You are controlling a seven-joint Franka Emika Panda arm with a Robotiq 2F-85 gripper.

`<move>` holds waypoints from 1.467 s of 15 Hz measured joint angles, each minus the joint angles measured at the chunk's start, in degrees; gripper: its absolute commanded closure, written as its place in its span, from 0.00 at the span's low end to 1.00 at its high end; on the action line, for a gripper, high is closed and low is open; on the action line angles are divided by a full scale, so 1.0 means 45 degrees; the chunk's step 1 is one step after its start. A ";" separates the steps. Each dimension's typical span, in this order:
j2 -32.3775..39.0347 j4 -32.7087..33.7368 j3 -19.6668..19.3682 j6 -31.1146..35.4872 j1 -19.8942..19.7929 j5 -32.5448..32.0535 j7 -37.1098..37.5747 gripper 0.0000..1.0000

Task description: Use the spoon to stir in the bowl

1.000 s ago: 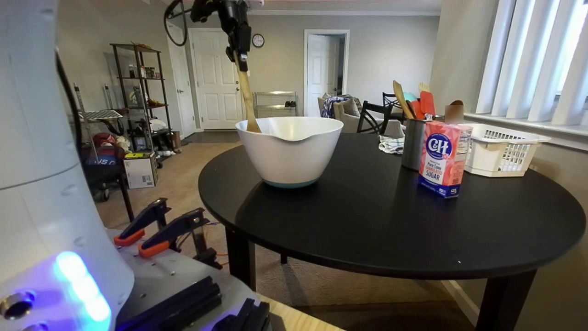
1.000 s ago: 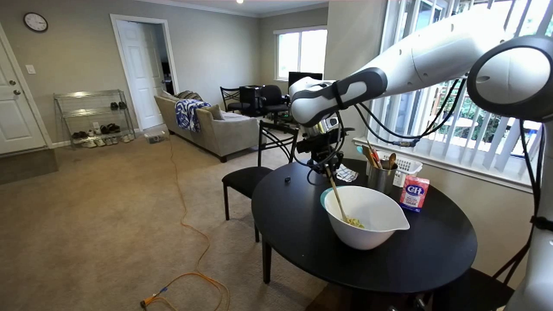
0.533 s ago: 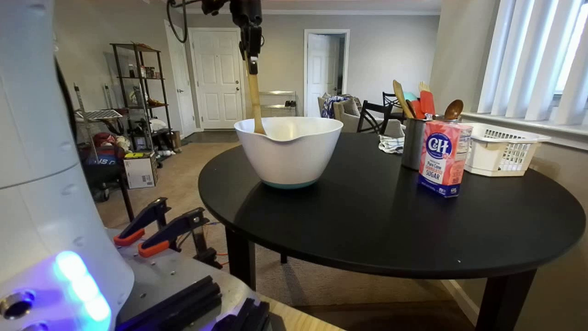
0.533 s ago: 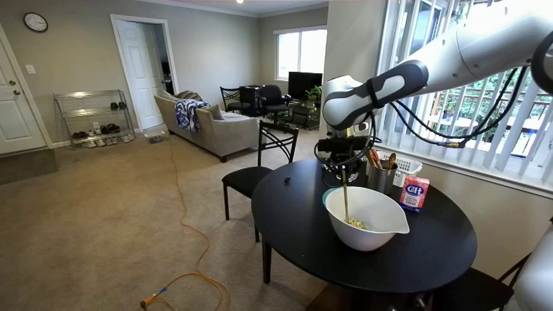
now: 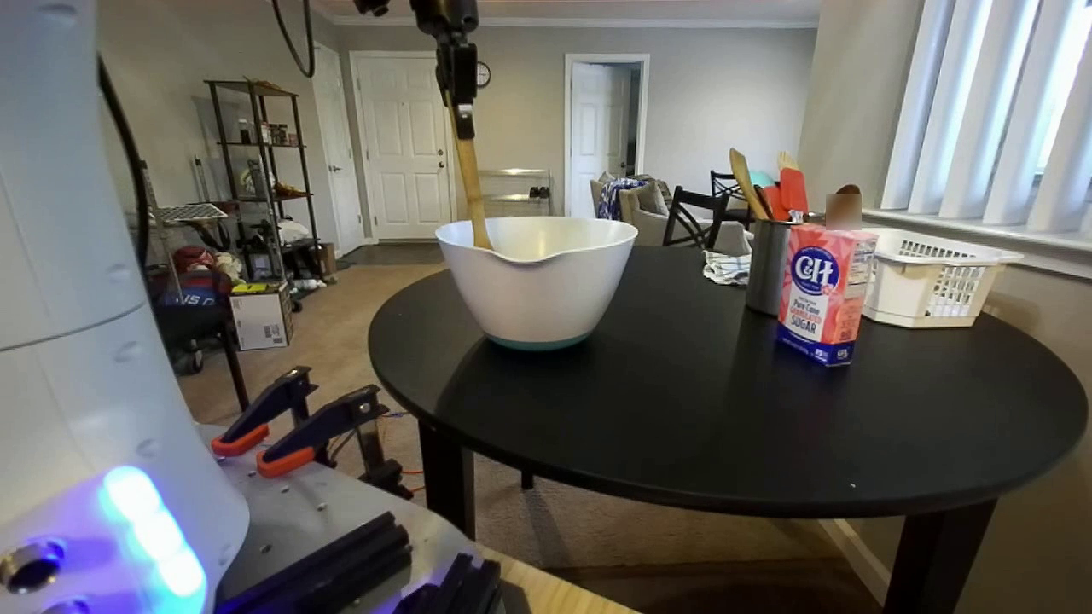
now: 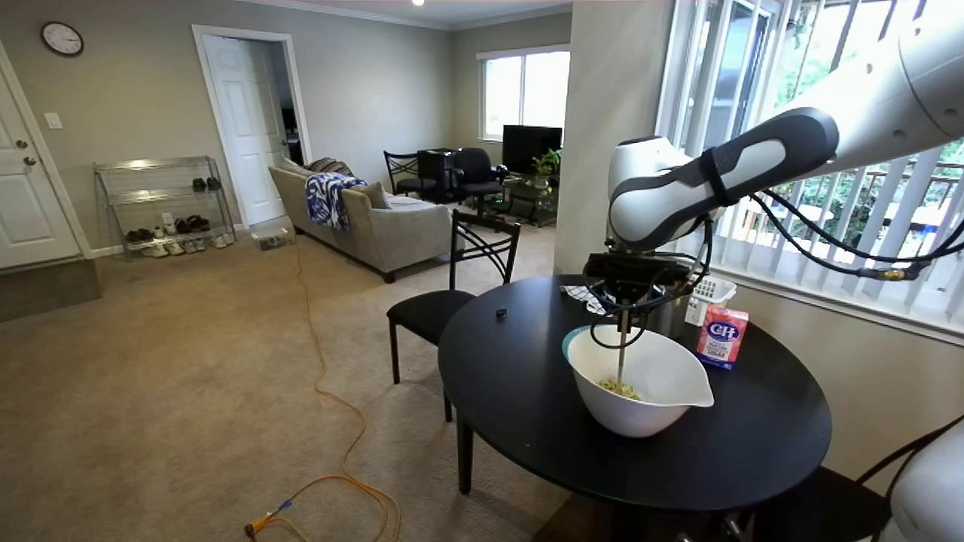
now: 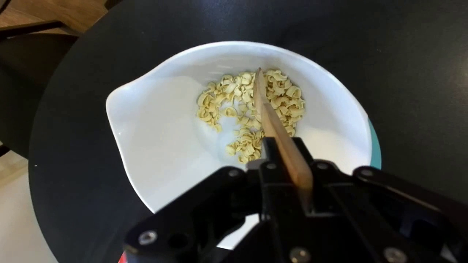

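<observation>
The large white bowl (image 5: 537, 298) stands on the round black table and shows in an exterior view (image 6: 640, 418) and in the wrist view (image 7: 157, 138). Pale curled pasta (image 7: 289, 104) lies on its bottom, with a partly bare patch near the middle. My gripper (image 5: 461, 124) is above the bowl's rim, shut on the wooden spoon (image 5: 472, 183) near the handle's top. The spoon (image 6: 622, 354) points down into the bowl, slightly tilted. In the wrist view the gripper (image 7: 286, 146) has the handle between its fingers, and the spoon's end (image 7: 260, 86) is among the pasta.
A pink sugar box (image 5: 826, 294), a metal utensil holder (image 5: 768, 269), a white slatted basket (image 5: 930, 281) and a cloth (image 5: 727, 269) stand or lie on the table (image 5: 682, 409). A small black object (image 6: 501, 312) lies near its edge. A black chair (image 6: 433, 312) is beside it.
The gripper has swung over the bowl, still holding the spoon. The spoon has gone from clearly tilted to nearly upright. Its lower end has stayed among the pasta.
</observation>
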 measured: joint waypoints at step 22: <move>0.1400 0.0447 0.0483 0.1871 -0.1162 -0.0048 0.1584 0.97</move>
